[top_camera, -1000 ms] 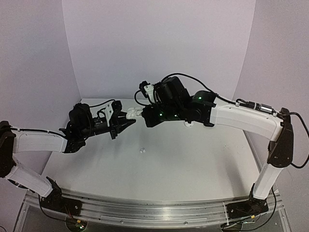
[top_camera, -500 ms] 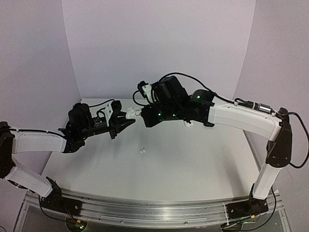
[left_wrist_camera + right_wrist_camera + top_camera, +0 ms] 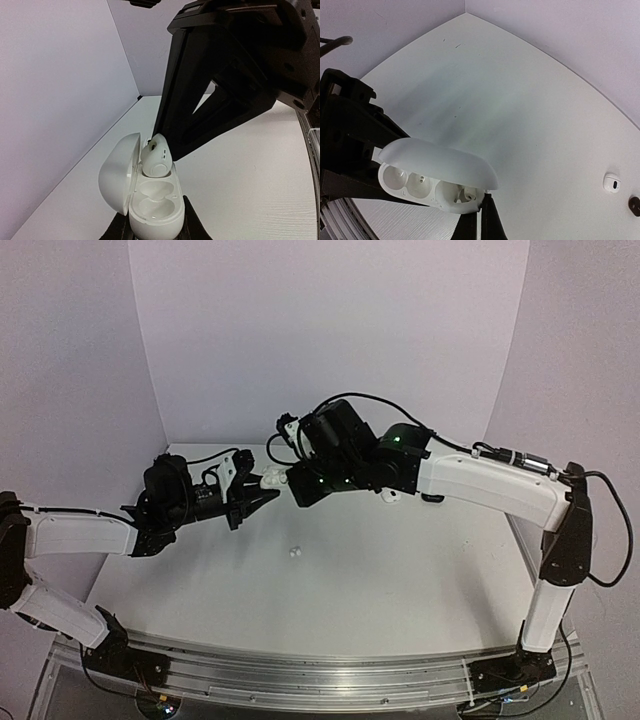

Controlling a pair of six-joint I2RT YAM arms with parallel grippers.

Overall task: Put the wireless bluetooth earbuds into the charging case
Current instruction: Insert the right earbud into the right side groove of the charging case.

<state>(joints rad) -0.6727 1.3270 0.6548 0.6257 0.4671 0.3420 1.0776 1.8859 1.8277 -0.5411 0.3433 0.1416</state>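
Top external: left claw [image 3: 268, 494], reaching inward, clamps charging case [image 3: 152, 212]; right claw [image 3: 287, 480], slanting down, pinches white earbud [image 3: 156, 160].

A small legible letter "L" on the charging case [image 3: 152, 200], none elsewhere

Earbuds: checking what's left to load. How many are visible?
2. White earbud in the right end effector at the case, second white loose on the table. Arms may hide others.
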